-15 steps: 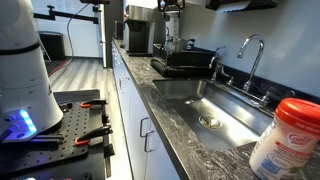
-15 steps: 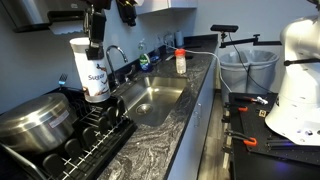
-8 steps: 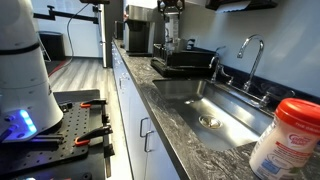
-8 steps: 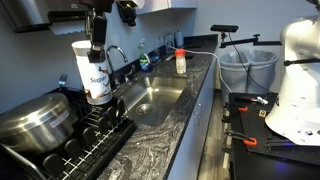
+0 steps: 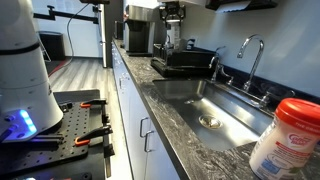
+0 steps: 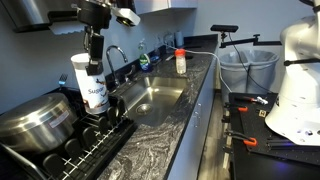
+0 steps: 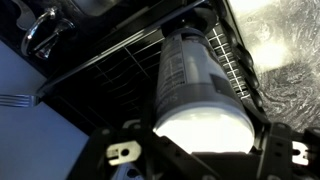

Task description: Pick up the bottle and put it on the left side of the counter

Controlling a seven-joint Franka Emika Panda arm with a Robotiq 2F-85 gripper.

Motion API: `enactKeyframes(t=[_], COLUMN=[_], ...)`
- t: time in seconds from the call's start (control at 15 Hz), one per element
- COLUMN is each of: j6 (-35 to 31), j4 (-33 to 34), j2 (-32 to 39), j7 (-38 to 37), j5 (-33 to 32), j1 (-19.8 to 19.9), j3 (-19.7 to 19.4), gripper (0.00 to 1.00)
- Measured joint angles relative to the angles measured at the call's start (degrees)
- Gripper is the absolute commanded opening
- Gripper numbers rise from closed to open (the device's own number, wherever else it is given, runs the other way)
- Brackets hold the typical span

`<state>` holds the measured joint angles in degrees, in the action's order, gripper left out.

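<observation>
We keep the gripper [image 6: 93, 55] clenched around the upper part of the tall white bottle [image 6: 92, 88]. It hangs upright over the dish rack [image 6: 95, 132], clearing the wires, we judge. Bare counter [image 6: 170, 140] lies at 4 o'clock, and a red-capped creamer bottle [image 6: 180, 62] stands at 3 o'clock, well apart.

A pale grey-blue wall [image 5: 285, 45] runs along at two o'clock in an exterior view. White cabinets [image 5: 130, 105] with bar handles line the middle, and grey wood floor [image 5: 75, 70] stretches away at ten o'clock. A black perforated table [image 5: 60, 160] sits at seven o'clock. Lined bins [image 6: 240, 68] stand at two o'clock in an exterior view.
</observation>
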<state>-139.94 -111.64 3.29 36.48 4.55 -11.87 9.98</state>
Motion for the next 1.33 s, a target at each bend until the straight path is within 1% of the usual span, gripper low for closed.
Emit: enactKeyframes(t=[0.53,1.07,1.33], j6=[-0.4,-2.7,-3.0], j4=[0.2,0.5,1.1], j2=[2.9,5.6,7.1], j7=[0.0,0.6,0.6], j5=[1.2,3.7,3.6], j1=[0.0,0.2,0.3], j3=[1.6,2.6,3.2], gripper=[0.6,0.6,0.6])
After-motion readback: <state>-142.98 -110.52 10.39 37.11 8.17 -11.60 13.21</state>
